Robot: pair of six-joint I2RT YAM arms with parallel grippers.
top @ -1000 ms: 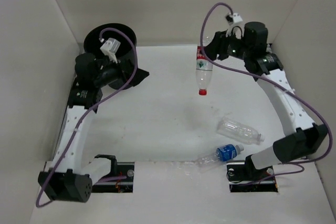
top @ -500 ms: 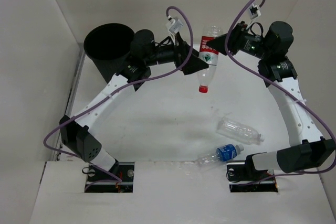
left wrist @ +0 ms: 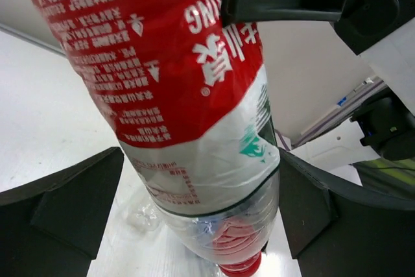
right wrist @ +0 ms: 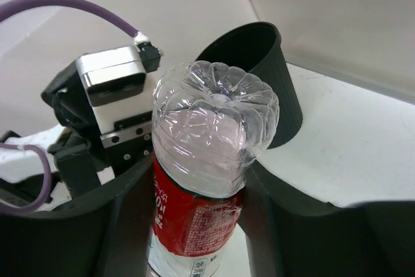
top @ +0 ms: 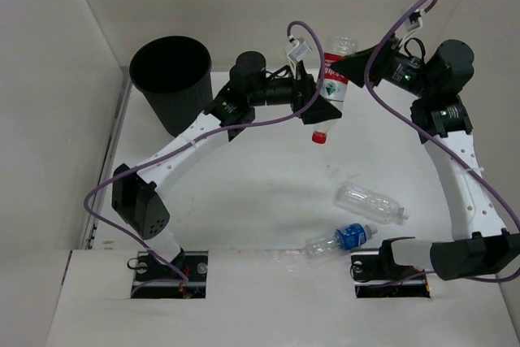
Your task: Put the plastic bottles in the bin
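A clear bottle with a red-white label point(top: 331, 91) and red cap hangs cap-down in the air, right of the black ribbed bin point(top: 171, 79). My right gripper point(top: 345, 62) is shut on its upper body, below the clear base point(right wrist: 214, 128). My left gripper point(top: 318, 111) is open, with its fingers point(left wrist: 71, 212) on either side of the bottle's lower part point(left wrist: 188, 95) above the cap. A plain clear bottle point(top: 372, 203) and a blue-label bottle point(top: 341, 238) lie on the table near the right arm's base.
The bin point(right wrist: 259, 63) stands at the back left, against the white wall corner. White walls close in the table on the left, back and right. The left arm stretches diagonally across the table's middle.
The left arm swung from the bin across to the held bottle and put its open jaws around it. The right arm tilted the bottle and shifted slightly right.
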